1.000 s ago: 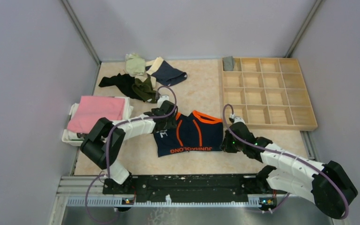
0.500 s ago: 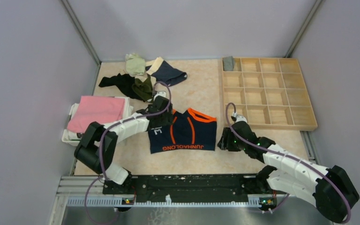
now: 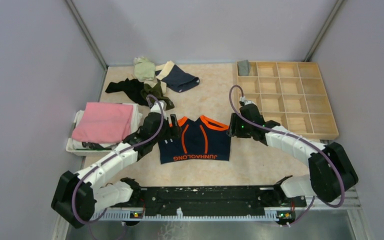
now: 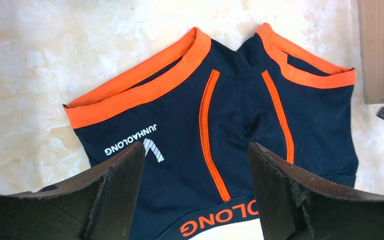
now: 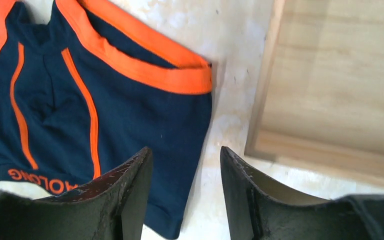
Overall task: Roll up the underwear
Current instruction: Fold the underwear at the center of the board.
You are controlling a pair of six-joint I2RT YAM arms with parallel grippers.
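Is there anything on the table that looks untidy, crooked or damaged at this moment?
Nothing looks damaged or spilled. The navy boxers lie flat and spread out in the middle. Only the heap of other underwear at the far left of the table is untidy: crumpled and overlapping. One grey piece sits in the wooden tray's far-left compartment.

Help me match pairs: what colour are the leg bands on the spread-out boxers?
Orange, on navy boxers; clearest in the left wrist view.

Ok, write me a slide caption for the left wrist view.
Open left gripper over navy, orange-trimmed underwear laid flat on the marbled table, wooden tray corner at right.
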